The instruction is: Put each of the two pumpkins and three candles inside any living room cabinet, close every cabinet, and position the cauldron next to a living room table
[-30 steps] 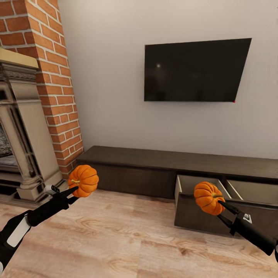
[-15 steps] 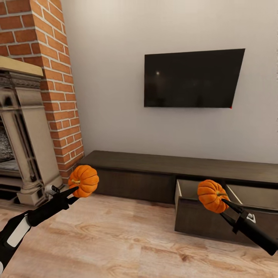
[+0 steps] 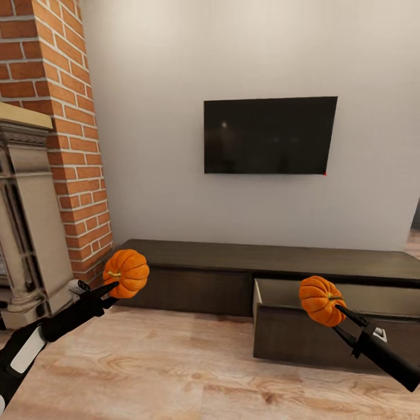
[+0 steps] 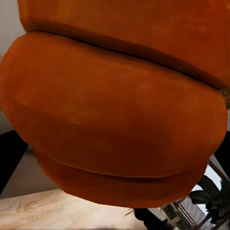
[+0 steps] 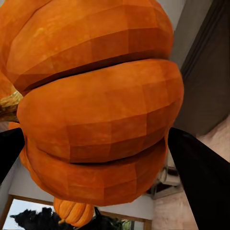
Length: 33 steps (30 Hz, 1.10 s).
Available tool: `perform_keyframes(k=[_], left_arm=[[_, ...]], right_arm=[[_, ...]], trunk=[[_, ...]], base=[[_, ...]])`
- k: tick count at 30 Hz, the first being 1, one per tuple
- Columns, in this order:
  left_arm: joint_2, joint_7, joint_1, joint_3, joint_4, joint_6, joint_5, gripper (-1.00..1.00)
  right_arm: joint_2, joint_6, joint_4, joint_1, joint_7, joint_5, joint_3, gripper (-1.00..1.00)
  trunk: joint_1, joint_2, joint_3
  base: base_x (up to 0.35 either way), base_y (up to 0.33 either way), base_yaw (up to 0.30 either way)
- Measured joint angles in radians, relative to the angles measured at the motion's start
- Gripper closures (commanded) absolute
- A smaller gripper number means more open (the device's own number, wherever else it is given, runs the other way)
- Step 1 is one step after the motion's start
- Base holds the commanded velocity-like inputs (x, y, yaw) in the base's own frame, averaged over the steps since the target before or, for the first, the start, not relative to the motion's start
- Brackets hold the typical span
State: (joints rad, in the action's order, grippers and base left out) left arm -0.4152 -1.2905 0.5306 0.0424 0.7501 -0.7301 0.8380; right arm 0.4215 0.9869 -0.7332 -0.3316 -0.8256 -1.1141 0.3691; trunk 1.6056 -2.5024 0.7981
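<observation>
The head view faces a plain pale wall with a flat black television [image 3: 269, 135] mounted on it. Below the screen runs the long low dark brown wooden cabinet [image 3: 192, 274], standing on a light wood plank floor [image 3: 175, 361]. One flat handleless drawer [image 3: 303, 335] near the cabinet's right end is pulled out over the floor, its pale inside showing behind the dark front. To the left of the cabinet's left end rise a red brick chimney column [image 3: 61, 134] and the beige carved stone surround of a fireplace [image 3: 26, 216].

The left gripper [image 3: 112, 288] is clamped on a small orange ribbed pumpkin with a yellowish stem [image 3: 126, 272], held in the air in front of the cabinet's left end, above the floor. In the left wrist view this pumpkin [image 4: 115, 115] sits right against the camera, with dark fingers [image 4: 9, 158] at either side.

The right gripper [image 3: 338, 307] grips the second small orange ribbed pumpkin [image 3: 319, 300], carried in the air before the open drawer's left part, at about the height of its front edge. In the right wrist view that pumpkin [image 5: 96, 105] bulges between two black fingers [image 5: 201, 172], with the dark cabinet beyond.
</observation>
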Motion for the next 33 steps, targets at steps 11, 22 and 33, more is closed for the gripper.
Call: perform_keyframes(k=[11, 22, 33], left_arm=[[0.0, 0.0, 0.0, 0.0, 0.0, 0.001, 0.0, 1.0], [0.0, 0.0, 0.0, -0.001, 0.0, 0.002, -0.004, 1.0], [0.001, 0.0, 0.0, -0.002, 0.0, 0.002, -0.005, 1.0]], right_arm=[[0.001, -0.002, 0.004, 0.0, 0.0, 0.004, 0.004, 1.0], [0.002, -0.004, 0.025, 0.0, 0.001, 0.009, 0.007, 1.0], [0.003, -0.006, 0.049, 0.0, 0.003, 0.012, 0.006, 1.0]], trunk=[[-0.005, 0.003, -0.041], [-0.044, 0.073, -0.072], [-0.086, 0.15, -0.102]], base=[[0.0, 0.0, -0.283], [0.0, 0.0, -0.277], [0.0, 0.0, -0.273]])
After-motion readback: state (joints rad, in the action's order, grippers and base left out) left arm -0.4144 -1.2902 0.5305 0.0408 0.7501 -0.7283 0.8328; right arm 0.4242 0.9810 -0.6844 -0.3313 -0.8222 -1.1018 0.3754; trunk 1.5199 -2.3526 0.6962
